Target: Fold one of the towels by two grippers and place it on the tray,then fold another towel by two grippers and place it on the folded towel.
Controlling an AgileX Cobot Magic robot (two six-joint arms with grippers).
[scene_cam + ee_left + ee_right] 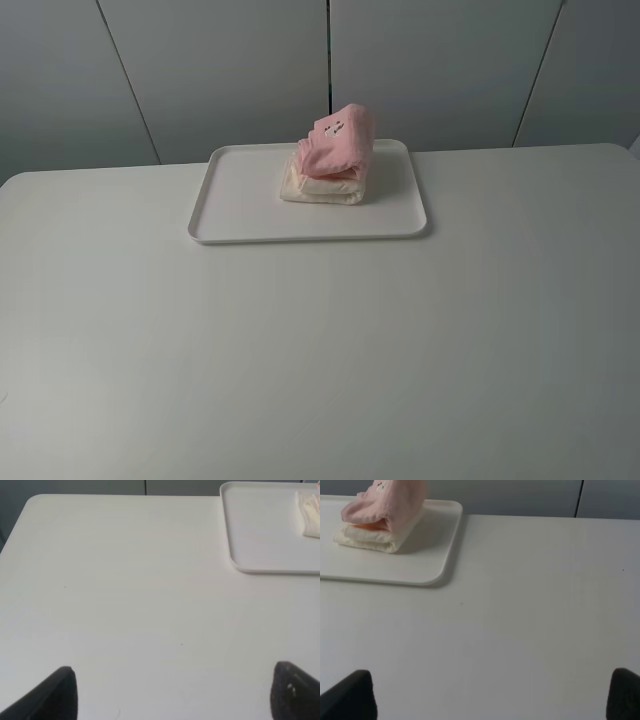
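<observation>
Both folds look finished. In the overhead view, the pink towel sits on top of the cream towel, and the pair rests on the tray in the upper middle of the frame, toward the tray's far right part. The stack is a little untidy (the pink towel bulges upward and leans to the right rather than lying flat), yet it sits wholly inside the rim.

The step in hand appears to be the last one, retreat after placing. Neither arm shows in the overhead view. The left gripper is seen only as two dark fingertips at the lower corners of its wrist picture, spread wide with nothing between them, over bare table; the tray lies in that picture's upper right. The right gripper shows the same way, fingertips far apart and empty, with the tray and both towels at its picture's upper left.

As a judgement, little remains: if anything, the next move calls for keeping the arms clear of the tray, or a light press to settle the leaning pink towel.

The tray holds only the two towels; its left half is bare.
</observation>
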